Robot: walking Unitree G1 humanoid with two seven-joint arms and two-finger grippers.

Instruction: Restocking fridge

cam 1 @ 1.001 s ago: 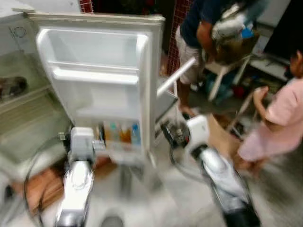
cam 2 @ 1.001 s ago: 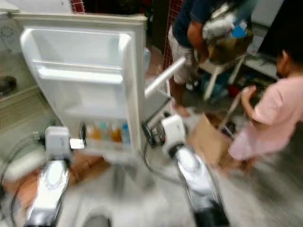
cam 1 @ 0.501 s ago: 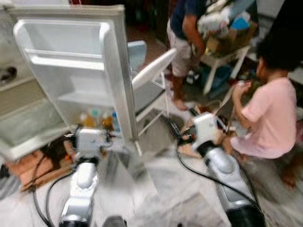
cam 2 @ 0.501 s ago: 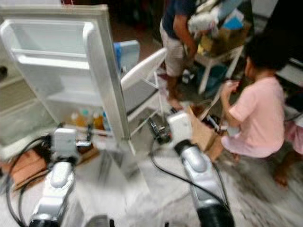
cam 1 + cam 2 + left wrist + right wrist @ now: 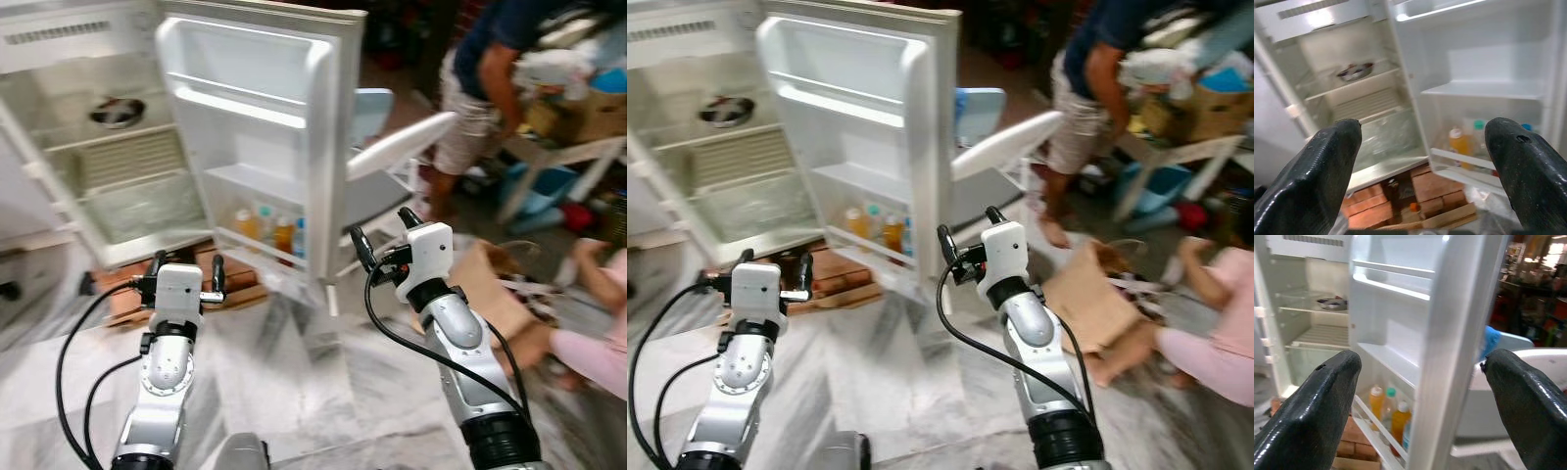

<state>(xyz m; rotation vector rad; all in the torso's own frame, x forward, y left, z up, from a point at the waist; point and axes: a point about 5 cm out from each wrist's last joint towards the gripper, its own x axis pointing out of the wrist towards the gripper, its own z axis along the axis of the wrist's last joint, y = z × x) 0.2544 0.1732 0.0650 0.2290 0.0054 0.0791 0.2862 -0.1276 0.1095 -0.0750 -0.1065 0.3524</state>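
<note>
Left eye view is showing the white fridge [image 5: 118,166] standing open on bricks [image 5: 1381,203], its door [image 5: 265,147] carrying bottles [image 5: 269,230] on the lowest shelf. Their labels are blurring. A dark bowl [image 5: 1354,71] is sitting inside. The left gripper [image 5: 183,277] and right gripper [image 5: 377,240] are hovering spread, empty.

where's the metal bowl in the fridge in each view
Left eye view: metal bowl on the upper fridge shelf, upper left.
Right eye view: same shelf, upper left.
Left wrist view: upper left, above the left finger's tip.
Right wrist view: small, at left, beyond the door's edge.
Shared landmark: the orange bottle in the door's bottom rack.
</note>
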